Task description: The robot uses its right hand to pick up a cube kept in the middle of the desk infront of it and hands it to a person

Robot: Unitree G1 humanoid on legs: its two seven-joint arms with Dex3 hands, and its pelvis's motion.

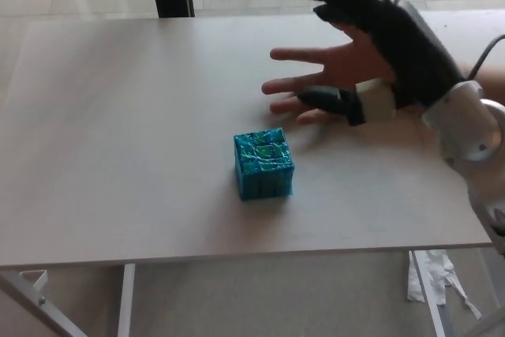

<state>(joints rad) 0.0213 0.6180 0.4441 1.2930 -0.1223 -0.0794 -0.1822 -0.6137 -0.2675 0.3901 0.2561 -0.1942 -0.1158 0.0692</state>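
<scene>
Materials and finishes as I see them from the head camera.
The desk [118, 155] top looks to me a matt, smooth pale laminate. The cube [263, 165] appears glossy blue-green plastic with an uneven, ridged top. The right hand [379, 33] reads as matt black plastic, its wrist shell smooth grey-white with a slight sheen.
</scene>
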